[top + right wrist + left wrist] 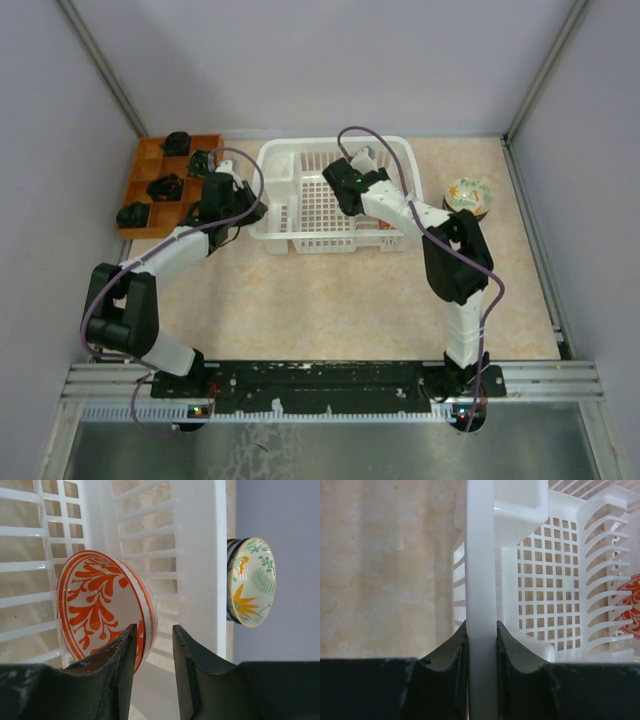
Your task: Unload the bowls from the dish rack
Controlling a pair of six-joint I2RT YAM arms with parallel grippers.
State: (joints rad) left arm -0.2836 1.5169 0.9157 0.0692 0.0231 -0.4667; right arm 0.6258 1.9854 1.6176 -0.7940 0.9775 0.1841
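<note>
- Left tool (481, 630) clamps wall of white plastic slotted dish rack (520, 505).
- Right tool (154, 635) open — straddles rim of orange-patterned white ceramic bowl (95, 600) inside rack.
- Next, probably: close, lift out onto bench (330, 300).

Beside the right gripper (153, 630), the near bowl (95, 602) is showing red-orange fronds on white (dish rack (200, 565) plain white); the far bowl (252, 582) is showing green-and-yellow leaves.
</note>
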